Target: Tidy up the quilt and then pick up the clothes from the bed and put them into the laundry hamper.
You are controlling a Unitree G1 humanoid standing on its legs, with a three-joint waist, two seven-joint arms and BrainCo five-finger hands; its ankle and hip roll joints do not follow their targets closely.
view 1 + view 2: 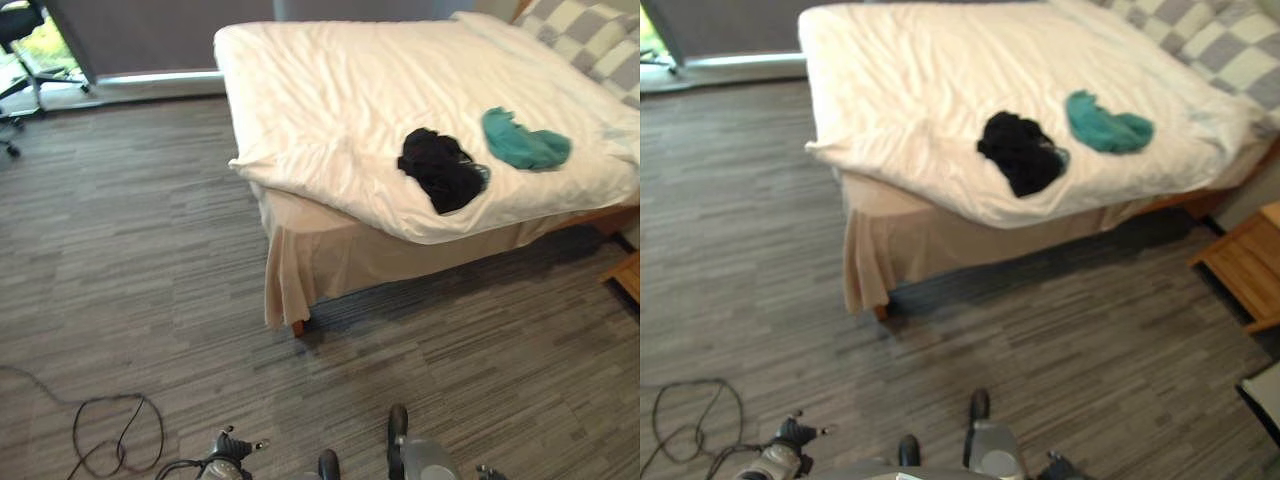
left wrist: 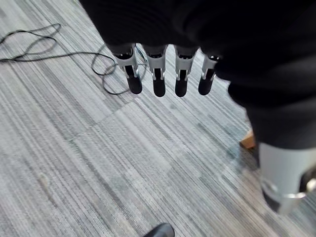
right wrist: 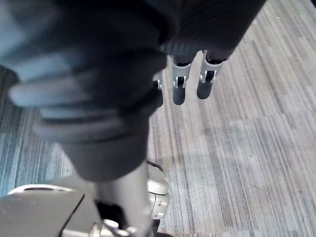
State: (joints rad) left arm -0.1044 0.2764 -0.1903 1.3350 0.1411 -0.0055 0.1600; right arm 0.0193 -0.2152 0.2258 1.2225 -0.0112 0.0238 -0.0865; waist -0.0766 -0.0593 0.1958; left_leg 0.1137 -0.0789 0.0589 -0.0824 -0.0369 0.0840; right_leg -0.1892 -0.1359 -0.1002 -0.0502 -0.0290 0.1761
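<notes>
**Quilt spread on the bed, two garments on top, both hands hanging empty**

The quilt (image 1: pixel 340 110), white and lightly wrinkled, covers the bed (image 1: pixel 330 250) at the far right of the scene. Its near edge drapes over the side, and its near-left corner sits slightly bunched above a tan bed skirt (image 1: pixel 300 270) that ends short of the floor.

Two pieces of clothing lie on the quilt near its near edge. A black garment (image 1: pixel 440 168) is crumpled in a heap. A teal garment (image 1: pixel 525 142) lies just to the right of it and slightly farther back, close by but apart. Checked pillows (image 1: pixel 590 40) rest at the far right end of the bed.

The floor (image 1: pixel 130 250) is grey striped carpet. A wooden nightstand (image 1: pixel 1245 262) stands on the right, near the bed's near-right corner. An office chair (image 1: pixel 20 50) shows at the far left by a window.

The left hand (image 2: pixel 155 74) hangs above the carpet, fingers straight and side by side, holding nothing. The right hand (image 3: pixel 190 81) also hangs over the carpet, its visible fingers straight and empty. Both hands are well apart from the bed and the clothes.
</notes>
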